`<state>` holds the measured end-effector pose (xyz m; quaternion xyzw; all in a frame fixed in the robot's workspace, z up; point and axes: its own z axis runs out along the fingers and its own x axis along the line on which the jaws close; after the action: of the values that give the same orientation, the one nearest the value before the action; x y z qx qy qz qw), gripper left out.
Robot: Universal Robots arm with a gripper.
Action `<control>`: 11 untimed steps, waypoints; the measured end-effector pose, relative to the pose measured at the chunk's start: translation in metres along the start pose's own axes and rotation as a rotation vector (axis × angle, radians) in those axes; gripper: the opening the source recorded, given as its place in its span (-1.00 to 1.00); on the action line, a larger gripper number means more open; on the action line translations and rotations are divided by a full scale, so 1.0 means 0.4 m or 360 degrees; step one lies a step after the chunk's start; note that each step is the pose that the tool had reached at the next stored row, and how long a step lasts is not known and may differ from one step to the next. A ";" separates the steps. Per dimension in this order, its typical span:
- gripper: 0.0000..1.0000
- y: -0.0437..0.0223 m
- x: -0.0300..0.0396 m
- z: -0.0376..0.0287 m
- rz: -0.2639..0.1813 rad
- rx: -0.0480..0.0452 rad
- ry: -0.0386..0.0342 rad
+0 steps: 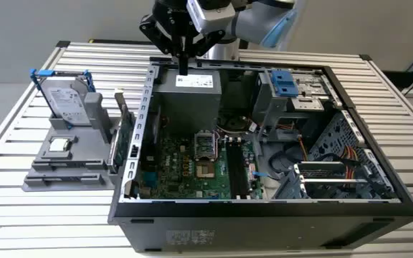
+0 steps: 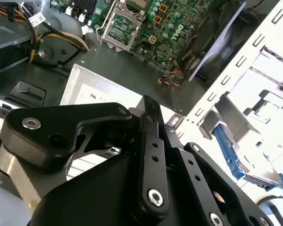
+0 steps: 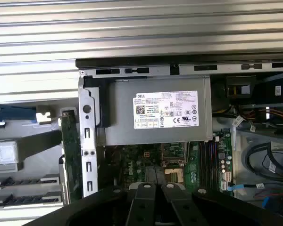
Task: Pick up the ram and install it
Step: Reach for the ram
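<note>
Ram: whereabouts not certain; cannot tell which board in sight, if any, is it, so no firm place relative to the tool (image 1: 183, 69).
Arm pose: arm (image 1: 260, 21) comes in from the far side of the case (image 1: 141, 134) in the exterior view, wrist turned down, tool pointing straight down over the case's far rim.
Tool: clenched, fingers (image 2: 150, 136) pressed flat together into one narrow dark tip; cannot tell whether anything thin sits between them.
Directly under the tool: grey power supply (image 3: 155, 113) with a white label on top, well clear of the fingertips.
Below and beyond the power supply: green motherboard (image 1: 181, 166) on the case floor, with long black memory slots (image 1: 239, 172) side by side; cannot tell whether any slot is filled.
Lower than the tool, toward the exterior view's left: green board (image 1: 120, 140) standing on edge, a pale metal tab at its far end, just outside the case wall and against a grey holder (image 1: 63, 174).
Farther out on that side: hard drive (image 1: 66, 105) upright in a blue-clipped frame on the holder.
Under everything: slatted metal worktop (image 1: 20, 215).
</note>
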<state>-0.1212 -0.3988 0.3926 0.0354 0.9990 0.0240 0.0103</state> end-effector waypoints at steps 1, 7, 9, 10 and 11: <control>-1.00 0.000 0.000 0.000 0.0000 0.0000 0.0000; -1.00 0.000 0.000 0.000 0.0000 0.0000 0.0000; -1.00 0.000 0.000 0.000 0.0000 0.0000 0.0000; -1.00 0.000 0.000 0.000 0.0000 0.0000 0.0000; -1.00 0.000 0.000 0.000 0.0000 0.0000 0.0000</control>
<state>-0.1212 -0.3988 0.3926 0.0354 0.9990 0.0240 0.0104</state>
